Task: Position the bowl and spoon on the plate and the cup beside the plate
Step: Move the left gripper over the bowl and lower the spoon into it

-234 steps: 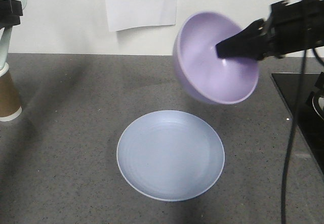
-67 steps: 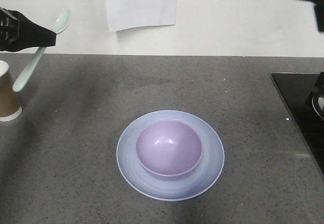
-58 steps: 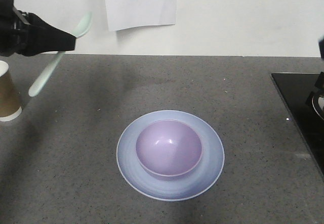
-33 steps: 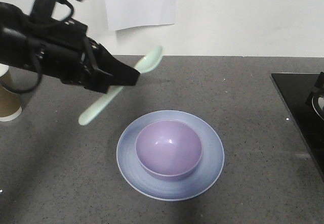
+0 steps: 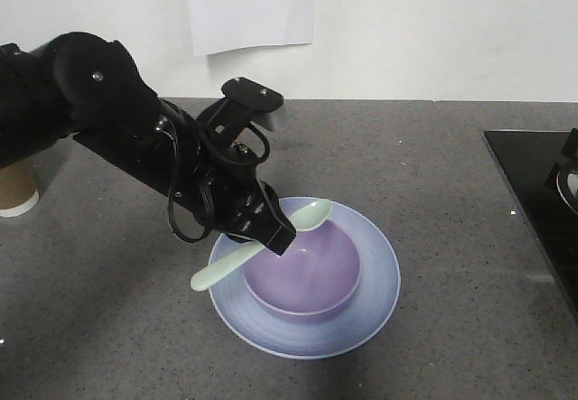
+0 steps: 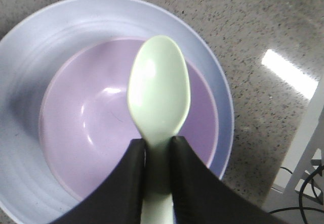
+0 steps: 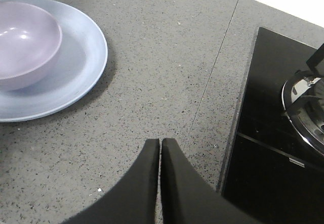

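The left gripper (image 6: 158, 155) pinches the green spoon (image 5: 262, 242) by its handle, and the spoon's round head hangs right over the purple bowl (image 5: 302, 269), which sits in the middle of the blue plate (image 5: 375, 278). The spoon slants from the plate's left edge up toward the bowl's far side, so it only needs to go down. The right gripper (image 7: 160, 148) is pressed closed with nothing in it, off by the black stove (image 7: 273, 148), and the brown cup (image 5: 16, 188) stands far left, well apart from the plate.
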You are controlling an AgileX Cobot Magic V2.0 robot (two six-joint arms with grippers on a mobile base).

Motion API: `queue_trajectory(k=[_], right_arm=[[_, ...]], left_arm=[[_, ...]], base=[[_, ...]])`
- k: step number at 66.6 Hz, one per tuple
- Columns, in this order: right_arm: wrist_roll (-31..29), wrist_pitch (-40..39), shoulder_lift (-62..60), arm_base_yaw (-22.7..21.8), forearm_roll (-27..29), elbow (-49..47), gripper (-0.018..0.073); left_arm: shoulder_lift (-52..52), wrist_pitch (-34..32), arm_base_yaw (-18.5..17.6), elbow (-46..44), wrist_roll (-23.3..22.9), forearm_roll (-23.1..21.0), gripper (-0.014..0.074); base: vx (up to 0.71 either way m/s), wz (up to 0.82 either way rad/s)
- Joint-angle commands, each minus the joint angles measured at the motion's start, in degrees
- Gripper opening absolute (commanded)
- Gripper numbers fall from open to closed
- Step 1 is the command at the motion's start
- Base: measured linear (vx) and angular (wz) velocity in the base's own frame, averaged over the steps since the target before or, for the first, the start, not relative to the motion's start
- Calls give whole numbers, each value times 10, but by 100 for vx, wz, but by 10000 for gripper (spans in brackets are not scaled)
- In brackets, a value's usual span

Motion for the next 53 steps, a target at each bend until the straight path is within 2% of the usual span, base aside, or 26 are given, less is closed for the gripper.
queue_trajectory(k=[1, 38, 53], right_arm=[[3, -40, 2, -5, -13, -14, -3], [2, -41, 2, -5, -13, -14, -3], [2, -41, 2, -5, -13, -14, -3]], left_arm=[[-8, -20, -6, -15, -9, -10, -8], [41, -48, -6, -15, -10, -10, 8], [41, -47, -6, -15, -11, -14, 104]], base=[[0, 0], [0, 0], [0, 0]])
